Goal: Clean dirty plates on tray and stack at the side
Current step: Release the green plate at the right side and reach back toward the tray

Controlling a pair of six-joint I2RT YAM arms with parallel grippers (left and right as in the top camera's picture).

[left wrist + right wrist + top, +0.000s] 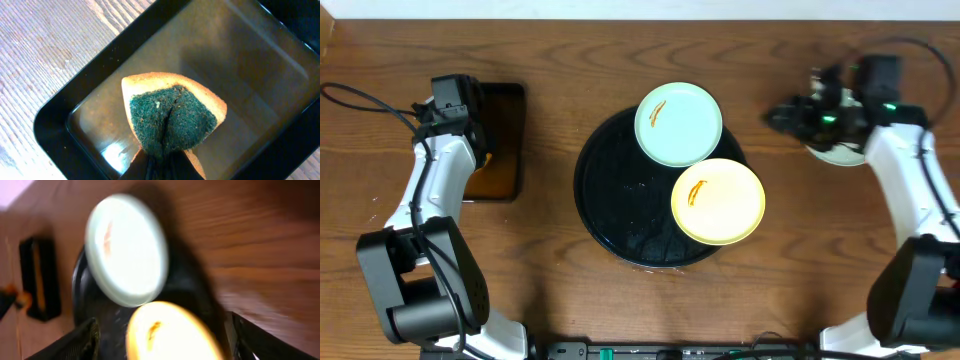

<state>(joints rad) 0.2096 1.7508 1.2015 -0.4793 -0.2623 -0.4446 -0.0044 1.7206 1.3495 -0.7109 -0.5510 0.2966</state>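
The round black tray (610, 200) sits mid-table. A mint-green plate (678, 124) with an orange smear lies on its far rim, and a yellow plate (718, 200) with a smear lies on its right side. Both also show, blurred, in the right wrist view: the mint plate (127, 250) and the yellow plate (170, 330). Another pale plate (838, 153) lies on the table under my right wrist. My right gripper (788, 116) is open and empty, to the right of the tray (167, 347). My left gripper (162, 167) is shut on a green-and-yellow sponge (172, 117).
A small rectangular black tray (505, 140) with brownish liquid stands at the left, and the sponge hangs over it (240, 65). Cables run at the far left and far right. The table's far edge is well beyond both grippers.
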